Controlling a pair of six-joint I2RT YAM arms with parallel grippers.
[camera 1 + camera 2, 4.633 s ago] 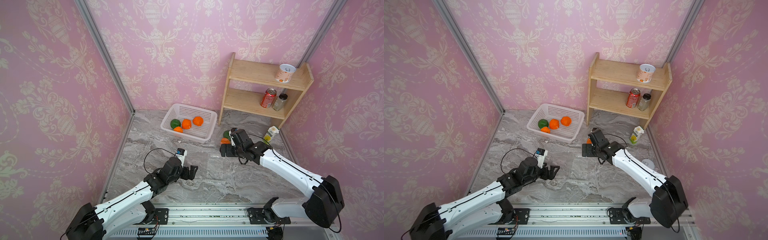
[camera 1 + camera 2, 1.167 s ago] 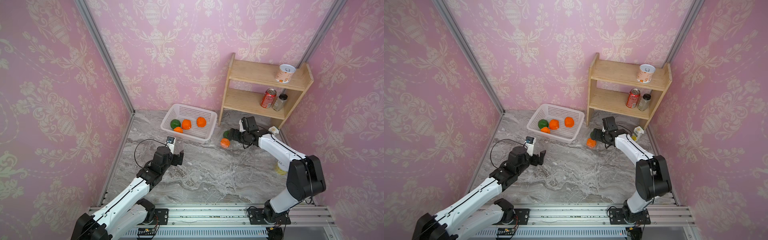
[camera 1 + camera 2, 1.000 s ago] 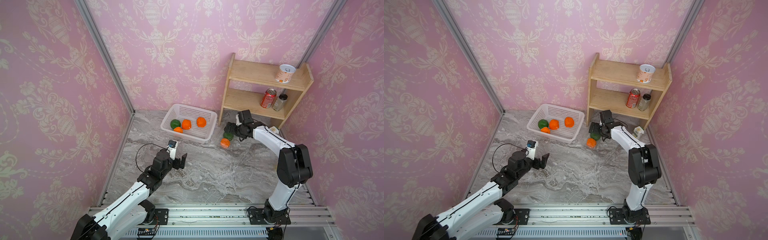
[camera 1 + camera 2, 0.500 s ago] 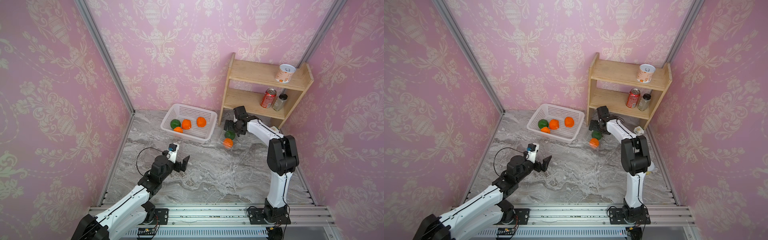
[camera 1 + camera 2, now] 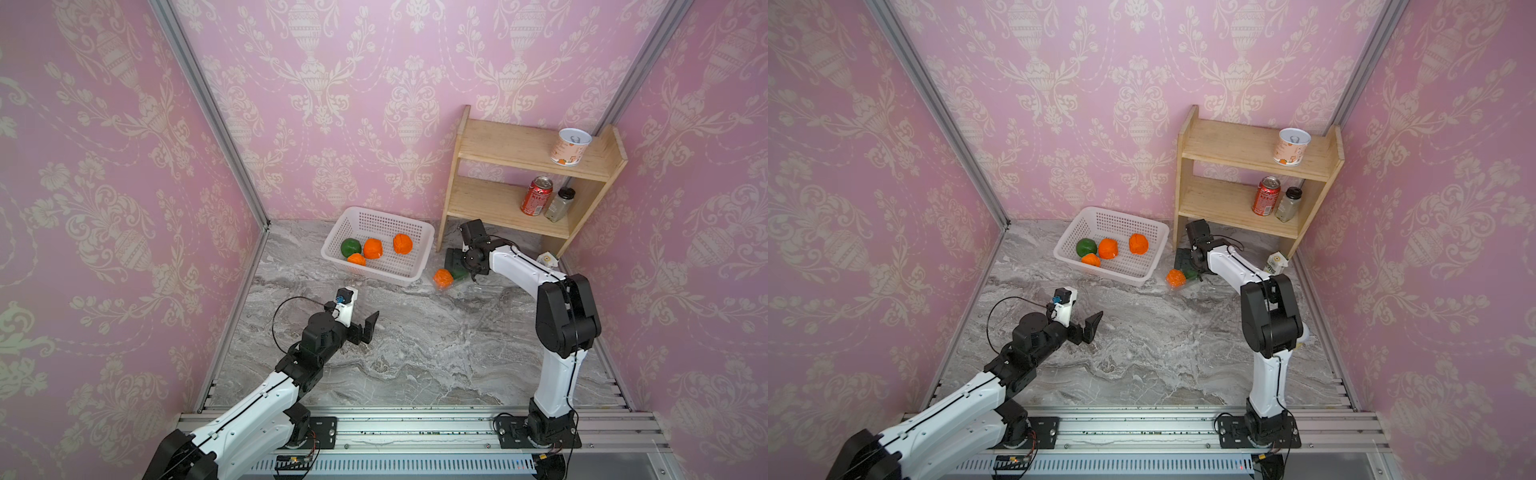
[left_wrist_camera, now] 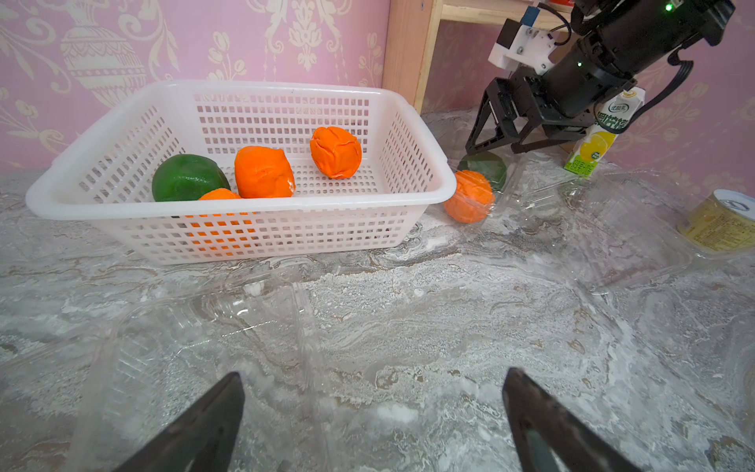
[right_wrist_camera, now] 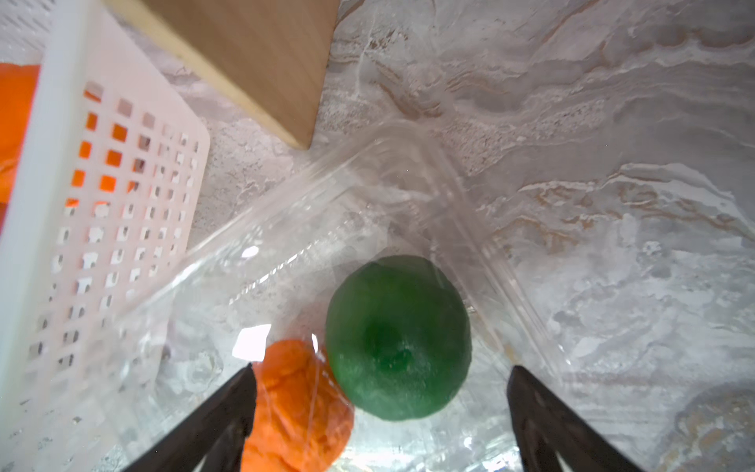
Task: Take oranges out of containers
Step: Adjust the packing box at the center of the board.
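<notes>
Pink wallpaper (image 5: 353,124), cream urn-and-vine pattern all round. Grey-veined marble table (image 5: 436,353). White gridded basket (image 6: 286,206) carries three bright orange fruits (image 5: 372,248) and one dark green fruit (image 5: 350,247). Beside it, a clear container (image 7: 367,196) shows a lone orange fruit (image 5: 443,277) and a second green fruit (image 7: 398,339). Pale wood shelf (image 5: 490,203), red can (image 5: 536,196).

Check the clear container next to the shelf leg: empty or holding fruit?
Holding fruit. The right wrist view shows a green orange and a bright orange one lying inside the walls of the clear container.
</notes>
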